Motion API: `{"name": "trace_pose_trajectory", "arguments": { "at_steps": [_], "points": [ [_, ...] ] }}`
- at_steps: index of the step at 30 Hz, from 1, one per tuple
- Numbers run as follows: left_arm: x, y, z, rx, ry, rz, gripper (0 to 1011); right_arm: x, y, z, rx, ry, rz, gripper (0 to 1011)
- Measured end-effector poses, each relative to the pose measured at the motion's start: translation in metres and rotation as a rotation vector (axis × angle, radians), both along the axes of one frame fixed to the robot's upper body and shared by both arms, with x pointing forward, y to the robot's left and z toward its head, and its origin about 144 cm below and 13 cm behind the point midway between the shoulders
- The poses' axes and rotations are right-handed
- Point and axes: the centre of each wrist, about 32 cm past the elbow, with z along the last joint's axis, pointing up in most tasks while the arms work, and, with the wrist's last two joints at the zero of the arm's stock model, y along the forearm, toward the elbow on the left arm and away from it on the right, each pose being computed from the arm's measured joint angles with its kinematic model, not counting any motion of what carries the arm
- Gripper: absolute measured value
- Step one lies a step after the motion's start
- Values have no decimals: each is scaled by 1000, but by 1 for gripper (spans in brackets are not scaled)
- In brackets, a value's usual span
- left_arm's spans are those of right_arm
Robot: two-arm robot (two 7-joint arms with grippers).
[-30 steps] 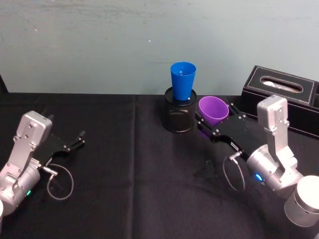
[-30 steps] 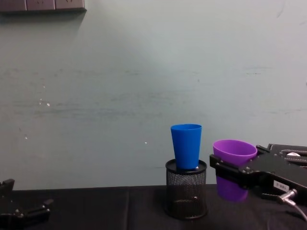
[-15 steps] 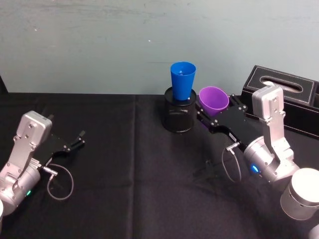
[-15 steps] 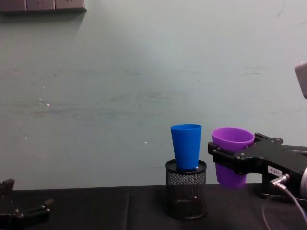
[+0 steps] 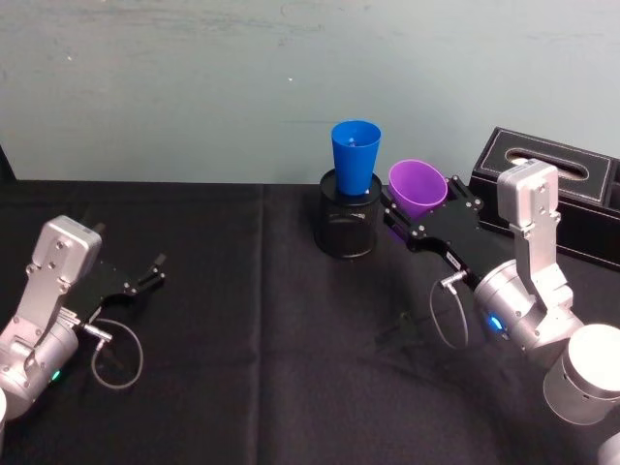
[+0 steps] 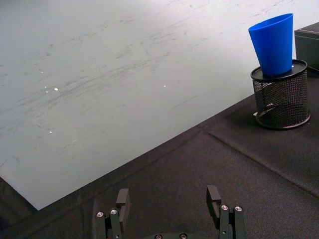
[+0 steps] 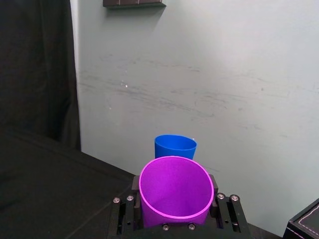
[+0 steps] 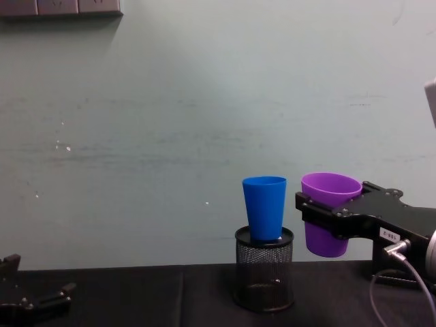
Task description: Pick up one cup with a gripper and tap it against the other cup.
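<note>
A scuffed, pale grey-green wall [image 8: 170,102] rises behind the far edge of the black-clothed tabletop [image 5: 242,387]; a grey fixture [image 8: 61,7], perhaps sockets, sits high on it.

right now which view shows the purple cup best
The chest view: the purple cup shows side-on, rim to base, clamped by the right gripper beside the blue cup. The head view shows it from above; the right wrist view shows mostly its mouth.
</note>
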Motion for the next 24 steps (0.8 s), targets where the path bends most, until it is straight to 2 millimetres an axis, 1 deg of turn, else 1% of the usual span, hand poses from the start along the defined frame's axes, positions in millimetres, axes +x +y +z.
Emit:
{"name": "trace_pose_trajectory", "arguments": {
  "at_steps": [24],
  "points": [
    [0,0,0,0,0,0,1011,0,0,-2,14,2,12,739]
  ]
}}
